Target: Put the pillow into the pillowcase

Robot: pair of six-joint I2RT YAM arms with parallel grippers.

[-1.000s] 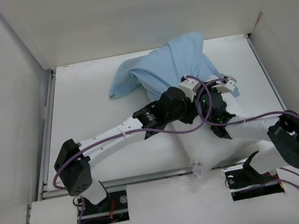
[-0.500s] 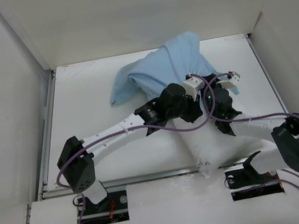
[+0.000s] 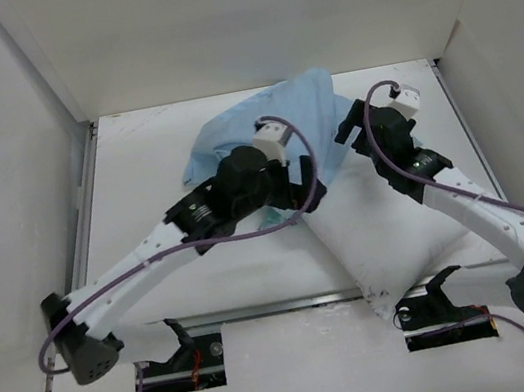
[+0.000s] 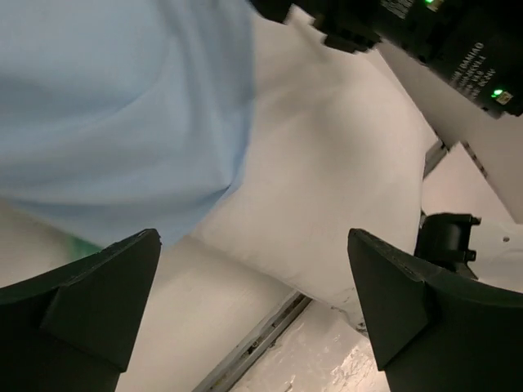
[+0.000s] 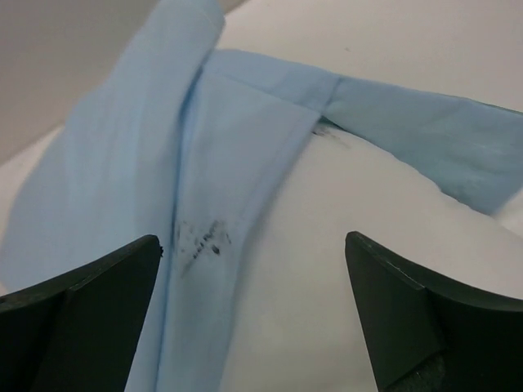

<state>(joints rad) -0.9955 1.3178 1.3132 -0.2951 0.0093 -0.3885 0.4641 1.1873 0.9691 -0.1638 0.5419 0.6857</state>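
The white pillow (image 3: 389, 224) lies slantwise on the table, its near end at the front edge. Its far end is tucked under the light blue pillowcase (image 3: 312, 106), which is bunched at the back. My left gripper (image 3: 306, 183) is open above the case's hem, where blue cloth (image 4: 122, 106) meets the pillow (image 4: 327, 180). Nothing sits between its fingertips (image 4: 98, 302). My right gripper (image 3: 347, 132) is open too, hovering over the case's edge (image 5: 163, 163) and the bare pillow (image 5: 343, 269). A strip of mint green shows beneath the case (image 3: 271, 217).
White walls close in the table on the left, back and right. A metal rail (image 3: 262, 310) runs along the front edge, also seen in the left wrist view (image 4: 253, 343). Dark smudges (image 5: 200, 237) mark the case. Purple cables loop off both arms.
Both grippers have gone from shut to open and let go of the fabric. The left arm swung back and left, the right arm lifted back and right. The pillow stayed at the front edge.
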